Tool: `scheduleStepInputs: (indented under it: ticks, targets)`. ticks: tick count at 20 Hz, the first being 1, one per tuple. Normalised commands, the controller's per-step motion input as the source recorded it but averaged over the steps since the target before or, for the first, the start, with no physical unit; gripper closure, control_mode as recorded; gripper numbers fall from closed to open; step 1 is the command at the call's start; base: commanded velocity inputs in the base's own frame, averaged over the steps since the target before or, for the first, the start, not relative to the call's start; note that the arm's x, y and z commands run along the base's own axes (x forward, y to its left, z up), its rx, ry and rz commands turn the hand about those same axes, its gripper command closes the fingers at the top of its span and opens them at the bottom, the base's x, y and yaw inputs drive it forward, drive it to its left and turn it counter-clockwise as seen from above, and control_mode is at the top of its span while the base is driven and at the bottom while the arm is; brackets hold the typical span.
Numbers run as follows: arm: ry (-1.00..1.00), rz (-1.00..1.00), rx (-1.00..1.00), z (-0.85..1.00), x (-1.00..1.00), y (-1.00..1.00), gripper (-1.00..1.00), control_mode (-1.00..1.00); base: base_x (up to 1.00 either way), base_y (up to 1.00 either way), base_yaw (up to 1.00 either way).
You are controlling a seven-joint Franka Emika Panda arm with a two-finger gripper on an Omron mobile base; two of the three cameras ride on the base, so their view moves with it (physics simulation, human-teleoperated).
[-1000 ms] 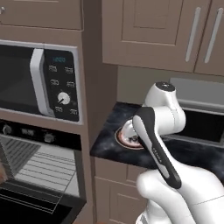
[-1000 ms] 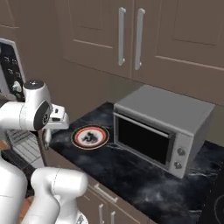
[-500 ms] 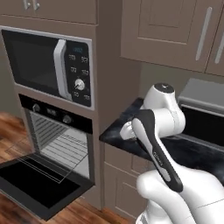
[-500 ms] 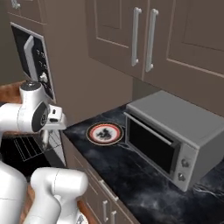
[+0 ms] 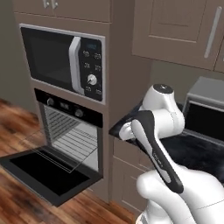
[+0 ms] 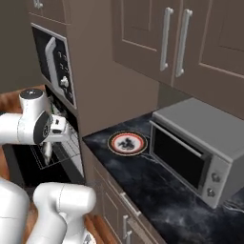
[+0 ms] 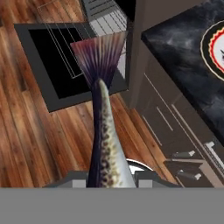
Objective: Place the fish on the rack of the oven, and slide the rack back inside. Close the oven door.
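Clearly the fish (image 7: pixel 103 131) is in the gripper (image 7: pixel 109 181): in the hand view its body rises from between the finger tips at the bottom of the picture, and the jaws are closed tight on it. It is slim, with a pale silvery belly on one side and a darker, speckled grey-brown back on the other. The body narrows to a thin stalk, then spreads into a broad fan-shaped tail, purplish dark at the root and paler pink-grey at the ribbed edge. The head end is hidden at the gripper.

Beyond the tail lies the oven door (image 7: pixel 57 65), dropped open flat over the wooden floor (image 7: pixel 39 144), black with a grey frame. The rack (image 7: pixel 59 33) shows as thin wire bars pulled out above the door. At the right of that view is the dark marbled counter (image 7: pixel 183 48) with a red-rimmed plate (image 7: pixel 214 50) on it.

From the left base view the oven (image 5: pixel 72 131) stands open beneath the microwave (image 5: pixel 65 65), its ribbed pale cavity visible and the rack drawn forward over the door. In the right base view the gripper hangs with the fish pointing down, in front of the open oven and off the counter's edge, apart from the plate and the grey countertop oven (image 6: pixel 200 152).
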Motion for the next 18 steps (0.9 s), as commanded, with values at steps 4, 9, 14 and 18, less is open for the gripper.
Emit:
scheduleStepInputs:
  ticks: [4,9,14,18]
  targets:
    - [0.00,0.00,0.00,0.00,0.00,0.00,1.00,1.00,0.11,0.85,0.25]
    - [0.00,0.00,0.00,0.00,0.00,0.00,1.00,1.00,0.56,0.72,0.27]
    - [0.00,0.00,0.00,0.00,0.00,0.00,1.00,1.00,0.65,0.32,0.19]
    - [0.00,0.00,0.00,0.00,0.00,0.00,1.00,1.00,0.16,-0.02,0.05]
